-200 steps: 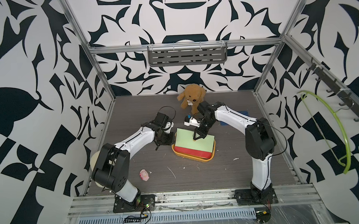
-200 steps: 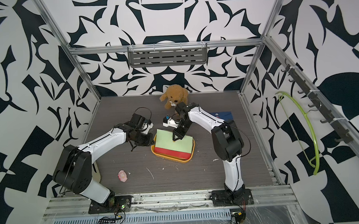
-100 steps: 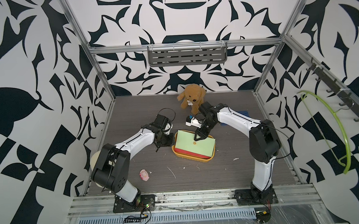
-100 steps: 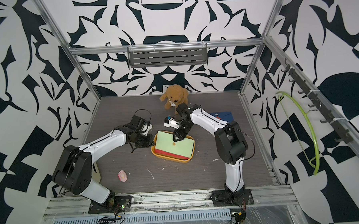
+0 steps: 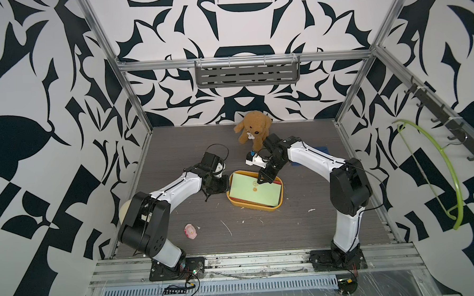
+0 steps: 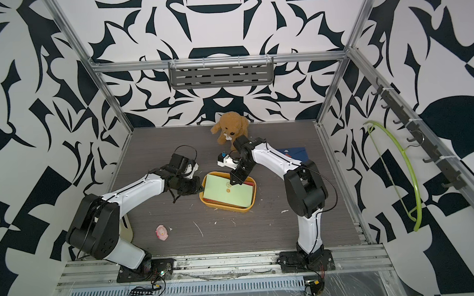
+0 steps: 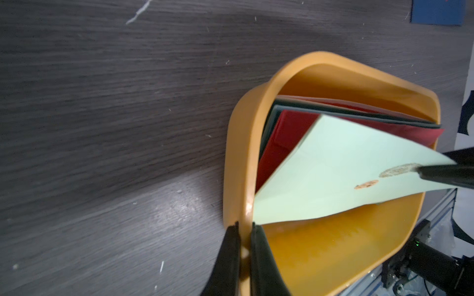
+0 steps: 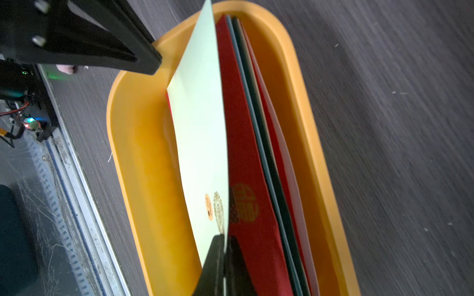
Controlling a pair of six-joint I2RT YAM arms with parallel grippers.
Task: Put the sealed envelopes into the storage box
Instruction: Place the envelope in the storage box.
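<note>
In both top views: pale green envelope (image 5: 255, 191) sits lower in yellow storage box (image 5: 249, 207) than 1 second ago; drop nearly done. Outside box, navy envelope (image 6: 296, 153) half hidden by right arm (image 6: 272, 159).
Left wrist: left gripper (image 7: 245, 238) pinched narrow on box rim.
Right wrist: right gripper (image 8: 223, 241) nips pale green envelope's edge, sheet tilted; stack (image 8: 246, 153) beneath uncountable.
</note>
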